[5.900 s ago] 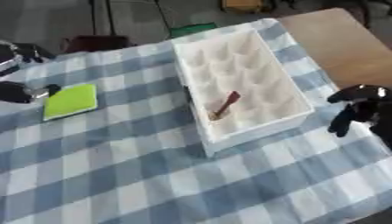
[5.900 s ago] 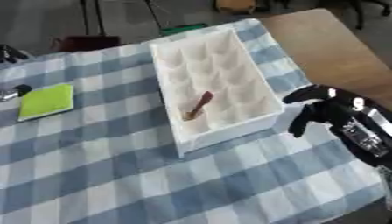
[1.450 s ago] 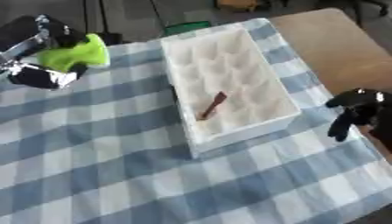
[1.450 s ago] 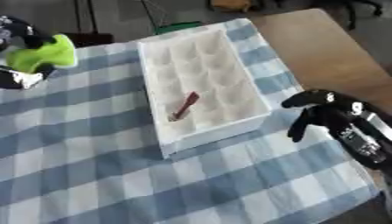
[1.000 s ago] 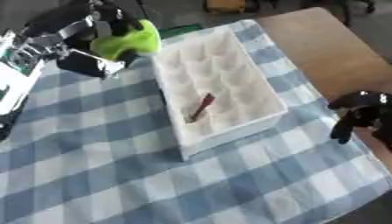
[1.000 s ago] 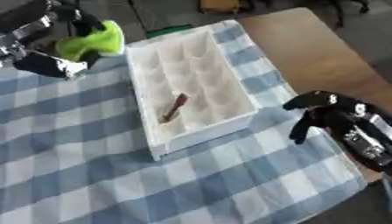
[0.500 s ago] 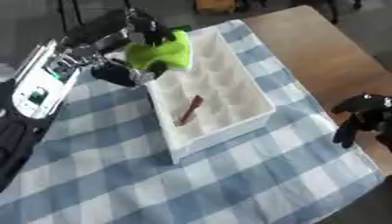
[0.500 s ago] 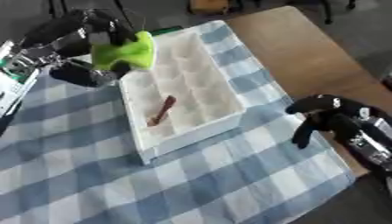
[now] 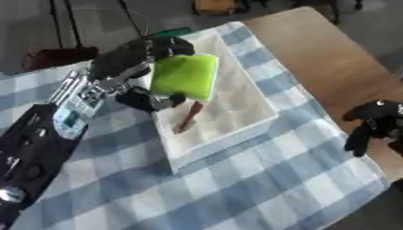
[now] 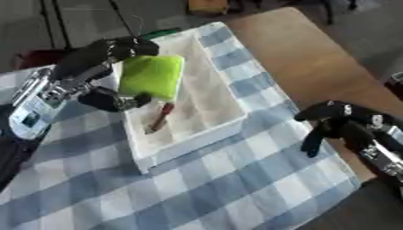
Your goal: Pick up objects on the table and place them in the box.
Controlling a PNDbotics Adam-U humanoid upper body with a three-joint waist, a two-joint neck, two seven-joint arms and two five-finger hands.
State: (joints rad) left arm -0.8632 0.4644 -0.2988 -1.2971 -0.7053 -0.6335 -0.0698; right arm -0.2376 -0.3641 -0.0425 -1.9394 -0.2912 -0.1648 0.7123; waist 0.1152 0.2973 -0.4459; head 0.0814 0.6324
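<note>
A blue-and-white checked cloth (image 9: pixel 260 188) covers the table, with bare brown tabletop (image 9: pixel 323 49) showing beyond its far right edge and a dark floor behind.

In the left eye view, the left hand (image 9: pixel 145 54) comes in from the left and reaches over the white box (image 9: pixel 236 117). Its fingers curl over the far edge of a flat lime-green object (image 9: pixel 185 75) and the thumb sits under the near edge, so the hand is closed around it. The green object hangs over the box's middle compartments, just right of the palm. Below the thumb, a small reddish-brown stick (image 9: pixel 189 116) lies inside the box, towards its near end.

In the right eye view, the right hand (image 10: pixel 334 119) shows at the right, well apart from the box and to its right, over the edge of the cloth. Its dark fingers (image 10: pixel 311 140) are bent downward and hold nothing. The green object is far to this hand's left.
</note>
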